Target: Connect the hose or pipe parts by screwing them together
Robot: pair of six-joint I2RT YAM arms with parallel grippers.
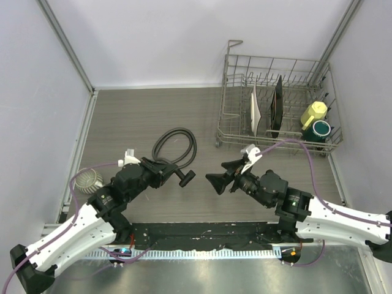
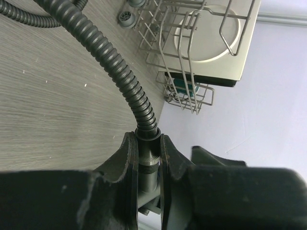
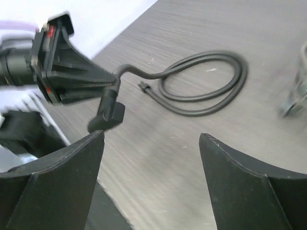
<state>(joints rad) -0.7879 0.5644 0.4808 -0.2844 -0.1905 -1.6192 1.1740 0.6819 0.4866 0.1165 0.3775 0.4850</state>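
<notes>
A black ribbed hose (image 1: 174,147) lies coiled on the table, and one end rises into my left gripper (image 1: 173,173). That gripper is shut on the hose's knurled, threaded end connector (image 2: 147,158). The black T-shaped fitting (image 1: 185,177) sticks out past the fingertips, in line with the connector. In the right wrist view the fitting (image 3: 108,112) hangs below the left gripper (image 3: 72,72). My right gripper (image 1: 220,174) faces it from the right, a short gap away. It is open and empty (image 3: 151,136). The hose's other end (image 3: 143,87) rests loose on the table.
A wire dish rack (image 1: 275,104) stands at the back right, holding plates, a yellow cup (image 1: 314,113) and a teal cup (image 1: 320,128). A small round wire object (image 1: 89,179) sits by the left arm. A black mat (image 1: 202,236) runs along the near edge.
</notes>
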